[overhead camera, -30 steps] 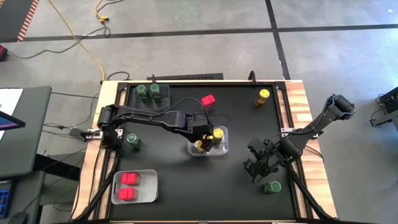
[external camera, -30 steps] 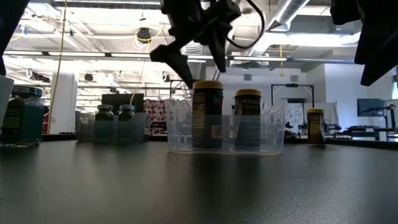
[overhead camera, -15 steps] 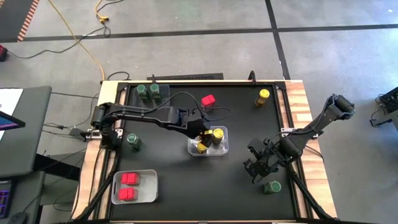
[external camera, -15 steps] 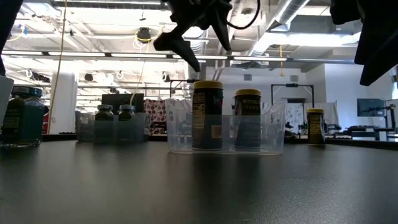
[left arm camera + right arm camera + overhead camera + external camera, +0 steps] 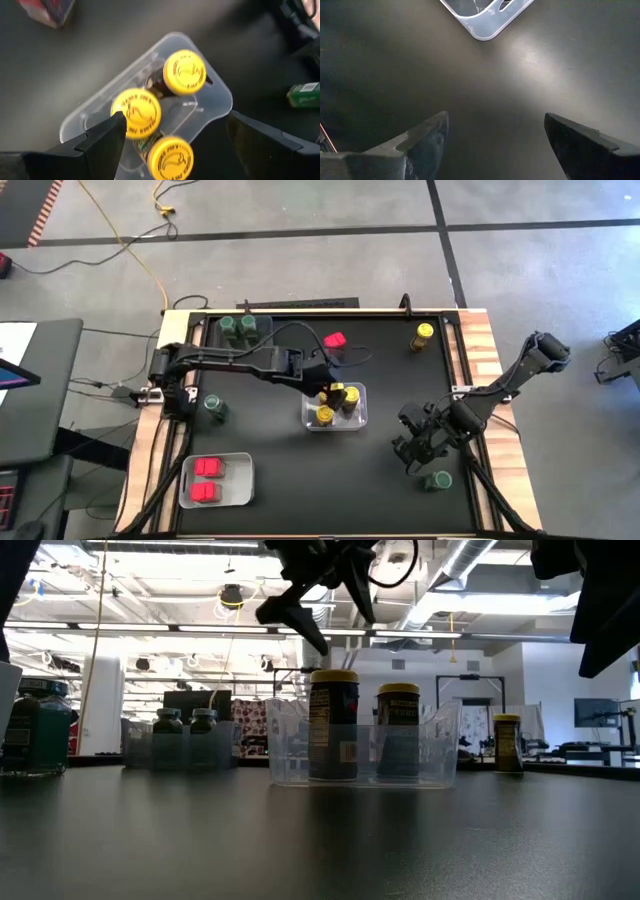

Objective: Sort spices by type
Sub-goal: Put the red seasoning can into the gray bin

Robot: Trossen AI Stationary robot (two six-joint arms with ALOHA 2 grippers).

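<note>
Three yellow-lidded jars now stand in the clear bin at the middle of the table, and the left gripper, which a second ago sat low over that bin's left side, has risen a little but still hangs over the bin, its fingers spread and holding nothing. In the low view the left gripper hangs above the nearest jar's lid with clear air between them. That reads as a drop-off just finished: the yellow group is nearly gathered, with one yellow jar still alone at the far-right corner.

Elsewhere, two green-lidded jars sit in the far-left bin, one green jar stands loose near the left edge, and another green jar stands at the near right. Two red-topped jars lie in the near-left bin, and one red jar waits on the mat just beyond the left gripper.

The left arm stretches from its left-edge base across to the centre, wrist tilted downward over the clear bin. The right gripper has not moved; it hovers wide and empty over bare mat, close to the near-right green jar.
</note>
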